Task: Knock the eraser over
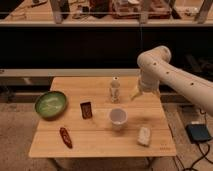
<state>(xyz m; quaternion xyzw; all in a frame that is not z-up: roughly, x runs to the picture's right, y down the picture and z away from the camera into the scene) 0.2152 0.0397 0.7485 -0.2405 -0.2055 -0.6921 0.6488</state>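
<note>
The eraser [86, 110] is a small dark block with a reddish-brown face. It stands upright on the wooden table [95, 140], left of the white cup [118, 117]. My gripper [135, 94] hangs from the white arm over the right side of the table, just right of the slim white bottle [114, 90]. It is well right of the eraser, with the bottle and the cup between them.
A green bowl [50, 104] sits at the table's left edge. A red chili-shaped object [65, 137] lies near the front left. A pale flat block [144, 135] lies at the front right. A dark box [199, 133] sits on the floor to the right.
</note>
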